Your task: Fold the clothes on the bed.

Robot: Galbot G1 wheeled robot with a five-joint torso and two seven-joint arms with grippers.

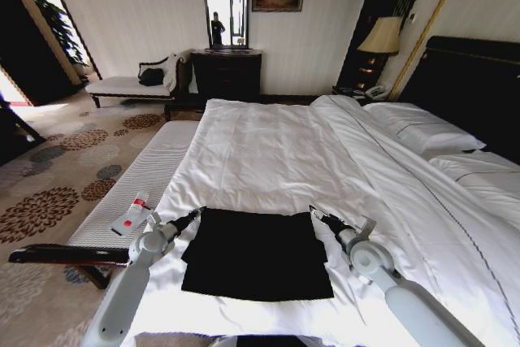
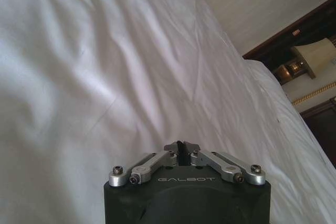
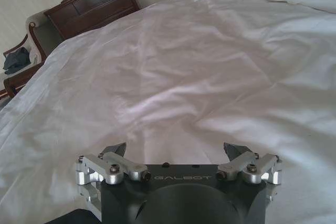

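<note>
The white-duvet bed (image 1: 276,152) carries the folded black T-shirt (image 1: 256,253) at six o'clock and white pillows (image 1: 418,132) toward two o'clock.

Both arms are showing pale grey, smooth tubular links with rounded elbow housings, ending in darker wrist sections. Left gripper (image 2: 180,149): black cylindrical body carrying "GALBOT" in light lettering; silver metal linkage bars are sitting either side, fixed with dark hex-socket screws; black fingertips. Right gripper (image 3: 176,150): same black housing and "GALBOT" marking, same silver linkages with dark screws, black wedge-shaped fingertips. In the head view, a black gripper body is showing at the end of each wrist.
</note>
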